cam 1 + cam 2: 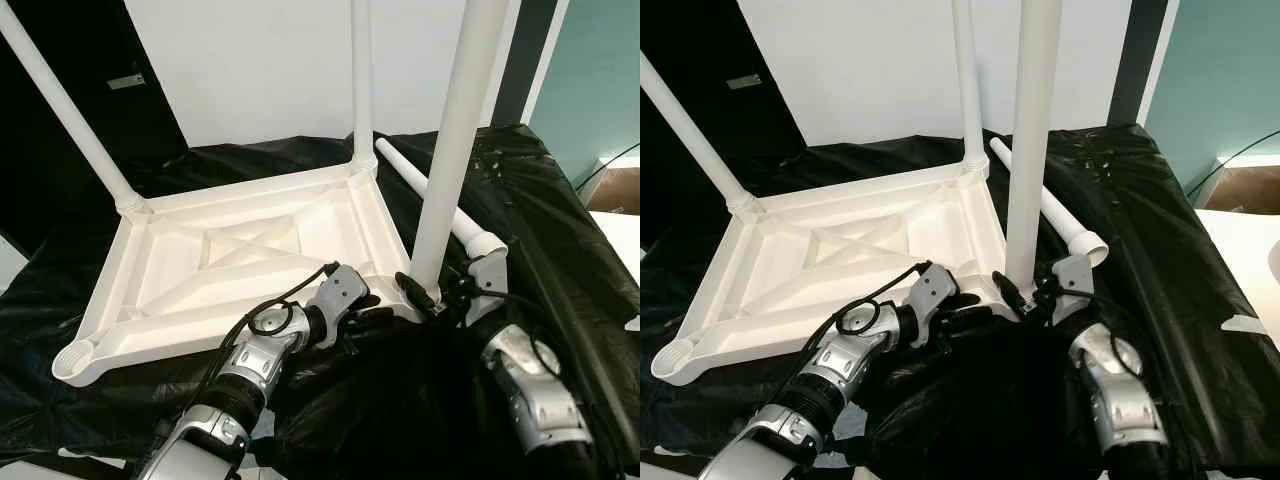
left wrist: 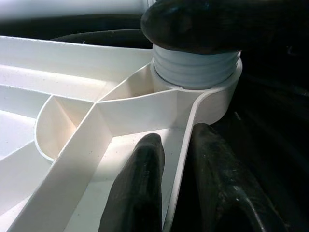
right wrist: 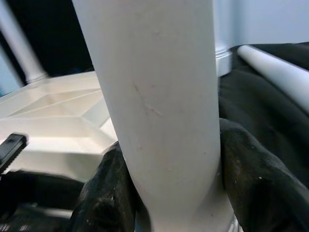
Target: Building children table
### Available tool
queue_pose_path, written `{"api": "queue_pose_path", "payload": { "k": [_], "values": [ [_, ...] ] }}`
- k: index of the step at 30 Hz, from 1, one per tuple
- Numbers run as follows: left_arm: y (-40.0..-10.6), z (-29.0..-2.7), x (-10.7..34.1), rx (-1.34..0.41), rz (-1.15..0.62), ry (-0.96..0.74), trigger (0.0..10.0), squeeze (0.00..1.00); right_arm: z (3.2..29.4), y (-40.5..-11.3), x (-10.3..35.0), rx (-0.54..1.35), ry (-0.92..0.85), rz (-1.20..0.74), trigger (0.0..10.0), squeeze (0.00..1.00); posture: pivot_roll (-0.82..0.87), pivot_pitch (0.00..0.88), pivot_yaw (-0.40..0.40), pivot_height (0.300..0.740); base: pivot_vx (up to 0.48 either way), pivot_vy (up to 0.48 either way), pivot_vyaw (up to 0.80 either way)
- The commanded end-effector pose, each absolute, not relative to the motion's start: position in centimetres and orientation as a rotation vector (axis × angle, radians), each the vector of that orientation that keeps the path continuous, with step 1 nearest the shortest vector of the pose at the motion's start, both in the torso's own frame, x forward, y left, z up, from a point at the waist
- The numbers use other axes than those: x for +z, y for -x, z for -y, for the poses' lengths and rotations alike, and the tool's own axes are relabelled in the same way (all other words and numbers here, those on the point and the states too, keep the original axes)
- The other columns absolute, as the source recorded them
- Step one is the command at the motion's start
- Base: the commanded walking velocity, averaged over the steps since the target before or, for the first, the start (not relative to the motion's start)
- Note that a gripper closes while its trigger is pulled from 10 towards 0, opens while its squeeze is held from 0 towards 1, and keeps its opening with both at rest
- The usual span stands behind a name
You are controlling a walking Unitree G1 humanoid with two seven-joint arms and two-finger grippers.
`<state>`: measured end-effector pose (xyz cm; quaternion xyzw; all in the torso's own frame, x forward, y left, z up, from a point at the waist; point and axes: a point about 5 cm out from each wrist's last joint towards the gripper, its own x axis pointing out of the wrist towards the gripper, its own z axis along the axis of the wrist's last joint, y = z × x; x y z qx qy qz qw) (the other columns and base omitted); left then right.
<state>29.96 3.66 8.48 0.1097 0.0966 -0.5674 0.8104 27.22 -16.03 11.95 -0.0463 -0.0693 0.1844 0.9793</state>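
Observation:
A white plastic table lies upside down on a black sheet. Two legs stand upright in its far corners. A third leg stands in the near right corner socket, its threaded end partly showing. My right gripper is shut around this leg just above the socket, with a finger on each side. My left gripper is shut on the table's rim beside that corner, one finger inside the rim and one outside. A fourth leg lies loose on the sheet to the right.
The table's near left socket holds no leg. The black sheet is rumpled and covers the whole work surface. A white wall is behind, with a teal wall and a pale surface at the right.

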Motion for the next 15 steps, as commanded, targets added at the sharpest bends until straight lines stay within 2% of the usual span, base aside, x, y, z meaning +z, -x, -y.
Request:
{"api": "queue_pose_path", "payload": {
  "k": [1,4,7,9,13,14,15],
  "values": [
    [-28.1,-4.6,5.0,-1.259,-0.389,-0.229,10.0,0.0,17.9,-27.6,12.6,0.211,0.105,0.163,0.0,0.0,-0.07,0.0,0.095,0.74,0.0,0.0,0.0],
    [-28.1,-4.3,5.0,-1.262,-0.387,-0.226,10.0,0.0,17.4,-28.1,12.7,0.1,0.093,0.175,0.0,0.0,-0.07,0.0,0.091,0.74,0.0,0.0,0.0],
    [-28.0,-4.1,5.1,-1.267,-0.383,-0.223,10.0,0.0,16.6,-28.4,12.6,0.076,0.089,0.173,0.0,0.0,-0.07,0.0,0.091,0.74,0.0,0.0,0.0],
    [-28.0,-3.9,5.2,-1.273,-0.38,-0.225,10.0,0.0,15.7,-28.4,12.1,0.107,0.111,0.153,10.0,0.0,-0.07,0.0,0.09,0.74,0.0,0.0,0.0],
    [-28.1,-3.8,5.3,-1.27,-0.375,-0.223,10.0,0.0,15.5,-28.4,11.8,0.122,0.114,0.132,10.0,0.0,-0.07,0.0,0.088,0.74,0.0,0.0,0.0],
    [-28.2,-3.9,5.4,-1.267,-0.374,-0.222,10.0,0.0,15.3,-28.4,11.9,0.165,0.098,0.132,10.0,1.0,-0.07,0.0,0.086,0.74,0.0,0.0,0.0],
    [-28.2,-3.9,5.4,-1.267,-0.374,-0.222,10.0,0.0,15.3,-28.4,11.9,0.165,0.098,0.132,10.0,1.0,-0.07,0.0,0.086,0.74,0.0,0.0,0.0]
  ]
}}
